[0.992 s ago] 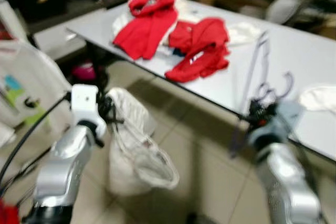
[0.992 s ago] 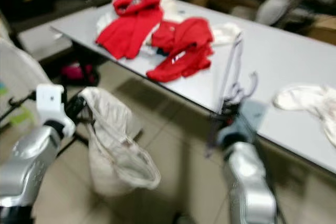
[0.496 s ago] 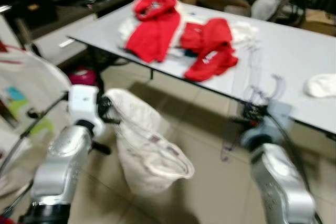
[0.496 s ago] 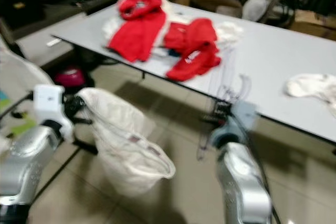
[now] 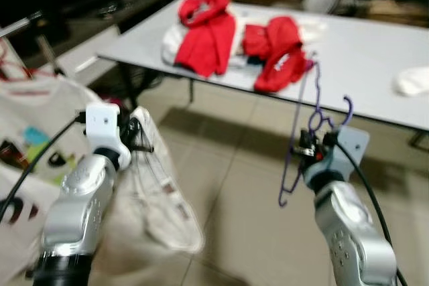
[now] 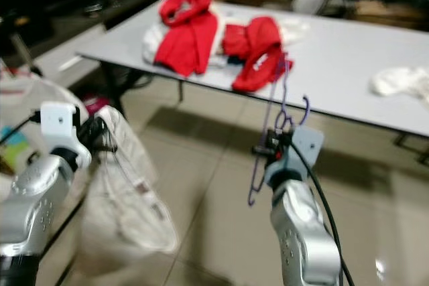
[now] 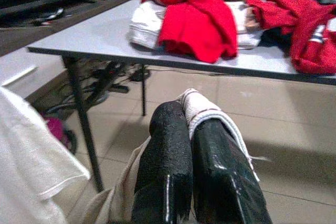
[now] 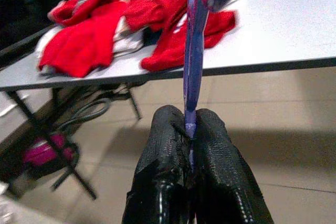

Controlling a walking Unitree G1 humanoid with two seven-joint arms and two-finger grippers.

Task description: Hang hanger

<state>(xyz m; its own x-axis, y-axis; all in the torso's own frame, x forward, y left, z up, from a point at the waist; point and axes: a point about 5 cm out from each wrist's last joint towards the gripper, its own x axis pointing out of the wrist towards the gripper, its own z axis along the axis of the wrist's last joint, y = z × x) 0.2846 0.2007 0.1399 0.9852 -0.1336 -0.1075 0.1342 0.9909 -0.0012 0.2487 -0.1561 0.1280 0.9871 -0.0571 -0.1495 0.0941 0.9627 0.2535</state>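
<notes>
A purple wire hanger (image 5: 303, 120) stands upright in front of me, over the tiled floor, and my right gripper (image 5: 314, 147) is shut on its lower part. In the right wrist view the fingers (image 8: 163, 145) pinch the purple hanger wire (image 8: 191, 51). My left gripper (image 5: 136, 138) is shut on the edge of a cream-white garment (image 5: 159, 199), which hangs down toward the floor. The left wrist view shows the white hem (image 7: 202, 109) caught between the black fingers (image 7: 165, 150).
A long grey table (image 5: 375, 51) stands ahead, carrying red clothes (image 5: 208, 28), more red clothing (image 5: 278, 51) and a white cloth (image 5: 412, 80) at its right end. A printed white fabric (image 5: 27, 145) hangs close on my left. Tiled floor (image 5: 241, 185) lies between me and the table.
The whole picture has shifted, so the camera has moved; the table now sits a little farther off. Both grippers keep the same hold on hanger and garment.
</notes>
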